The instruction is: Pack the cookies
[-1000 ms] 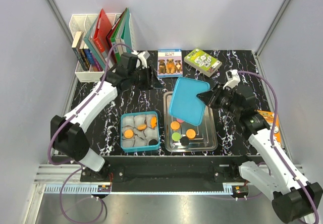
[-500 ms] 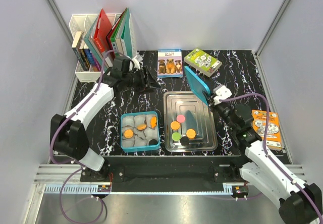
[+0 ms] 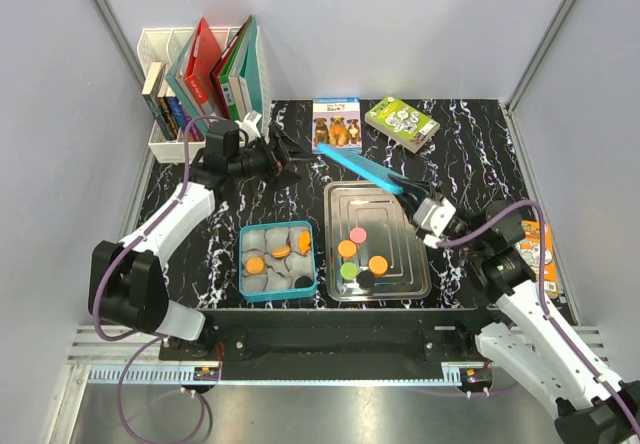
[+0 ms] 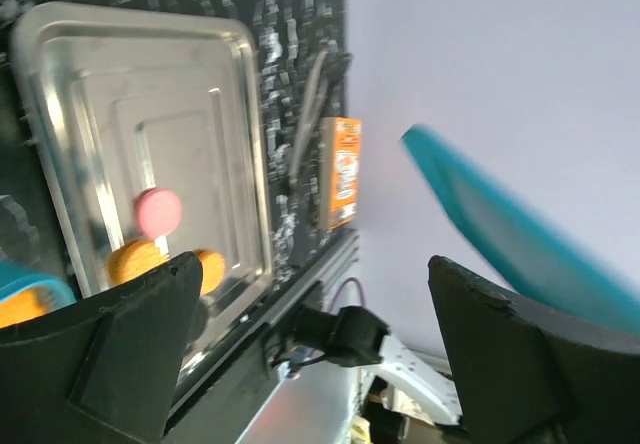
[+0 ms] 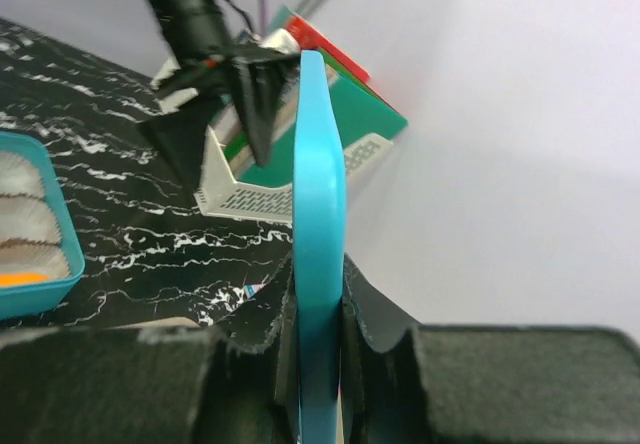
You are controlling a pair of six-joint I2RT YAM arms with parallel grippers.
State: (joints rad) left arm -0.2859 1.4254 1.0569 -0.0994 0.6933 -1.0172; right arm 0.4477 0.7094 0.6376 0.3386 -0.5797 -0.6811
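Note:
Pink (image 3: pixel 357 234), orange (image 3: pixel 377 264), green (image 3: pixel 348 270) and black (image 3: pixel 366 279) cookies lie in the metal tray (image 3: pixel 410 264). More orange cookies (image 3: pixel 256 264) and a black one (image 3: pixel 300 282) sit among grey paper cups in the teal box (image 3: pixel 243 289). My right gripper (image 3: pixel 415 190) is shut on the teal lid (image 3: pixel 368 170), held edge-on above the tray's far side; the right wrist view shows that lid (image 5: pixel 320 214) pinched upright between my right gripper's (image 5: pixel 320 314) jaws. My left gripper (image 3: pixel 287 154) is open and holds nothing, left of the lid. In the left wrist view its fingers (image 4: pixel 100 364) frame the tray (image 4: pixel 240 114), a pink cookie (image 4: pixel 158 210) and the lid (image 4: pixel 500 234).
A white rack of books (image 3: pixel 190 84) stands at the back left. A dog-picture box (image 3: pixel 336 124) and a green box (image 3: pixel 400 122) lie at the back. An orange packet (image 3: pixel 532 244) lies at the right edge under my right arm.
My left gripper opened. My right gripper turned the lid from flat over the tray to edge-on and raised it.

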